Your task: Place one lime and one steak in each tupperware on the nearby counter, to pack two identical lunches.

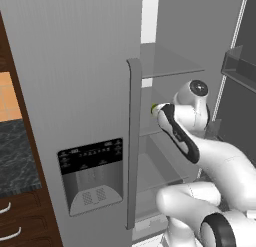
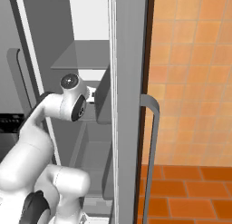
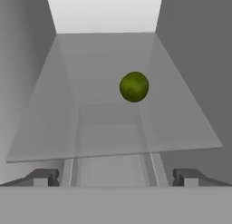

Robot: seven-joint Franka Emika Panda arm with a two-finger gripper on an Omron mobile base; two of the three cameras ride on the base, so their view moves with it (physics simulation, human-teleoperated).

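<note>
The lime was a smooth, round, dull yellow-green sphere. It rested on a translucent grey glass shelf inside the open refrigerator, around the middle of the shelf's depth and slightly toward its right-hand side as seen in the hand view. The shelf was flat and rectangular, with a second compartment visible through it below. The refrigerator interior had plain matte grey side walls and a brighter white back panel.

The refrigerator door was a flat brushed-grey panel with a long vertical bar handle and a black dispenser panel above a recessed grey tray. Beside it, the bench showed a black-grey marbled stone top over dark brown drawers with curved silver handles.

The gripper pointed into the refrigerator at shelf height. In the hand view, its two small dark fingertips stood near the opposite bottom corners, so the jaws were spread wide. Nothing sat between them, and they touched neither the lime nor the shelf. The lime lay well ahead of the jaws, apart from both tips.

In the left base view, the white arm reached into the open compartment, and a small yellow-green patch showed at the hand.
</note>
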